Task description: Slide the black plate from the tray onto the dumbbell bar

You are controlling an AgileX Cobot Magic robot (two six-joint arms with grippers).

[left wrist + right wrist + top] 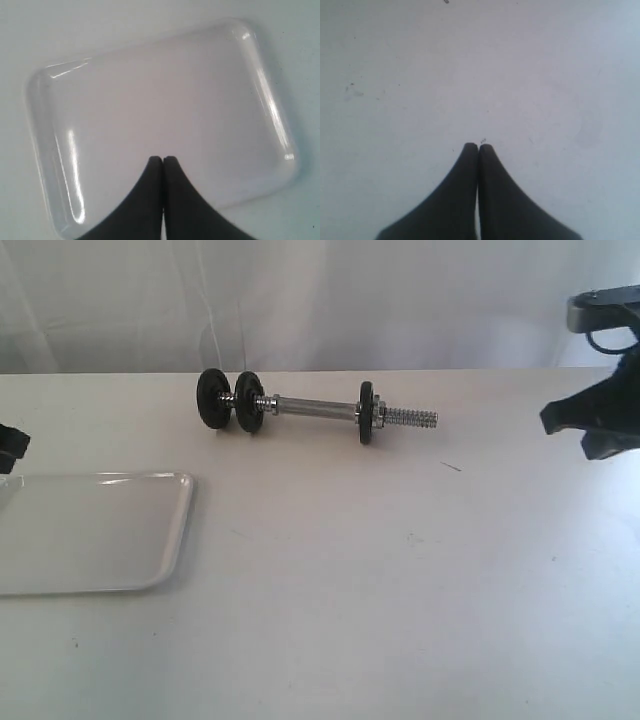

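Black plate (367, 415): on edge, threaded on the right end of the dumbbell bar (315, 408), far centre. Two like discs (212, 398) (248, 400) sit at the bar's left end. Tray (178, 530): near left, well apart. Left end effector (163, 159), closed, over tray. Right end effector (478, 146), closed, over white counter (400, 590).

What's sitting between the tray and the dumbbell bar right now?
Nothing: the exterior view shows only bare white tabletop between the tray and the dumbbell bar.
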